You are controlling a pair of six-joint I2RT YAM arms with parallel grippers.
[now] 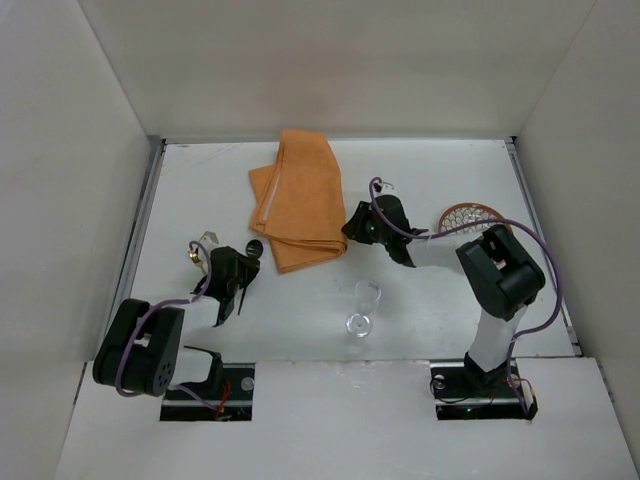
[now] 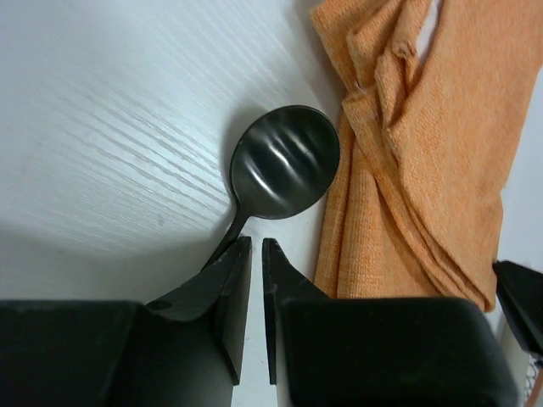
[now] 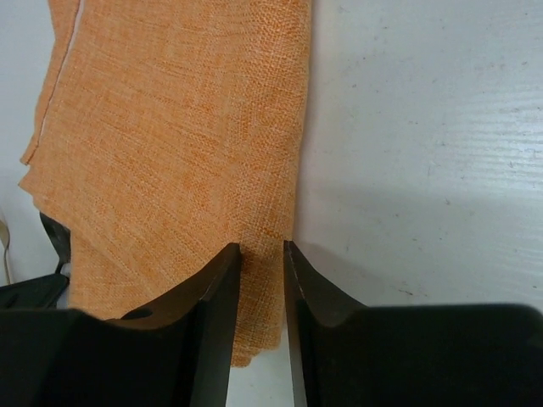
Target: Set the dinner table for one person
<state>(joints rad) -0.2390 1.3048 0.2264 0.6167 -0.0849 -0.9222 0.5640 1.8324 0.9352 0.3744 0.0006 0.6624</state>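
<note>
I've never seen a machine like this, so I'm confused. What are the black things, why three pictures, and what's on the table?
It is a robot with two arms; each ends in a two-finger pincer called a gripper. One picture looks down from a camera above. The other two come from little cameras on the wrists, so each shows its own fingers. On the white table lie an orange cloth and a round woven thing, half hidden by the right arm; a clear glass stands nearby. The left gripper seems almost closed beside the handle of a black spoon. The right gripper is almost closed over the cloth's edge; whether it pinches it, I cannot tell.
</note>
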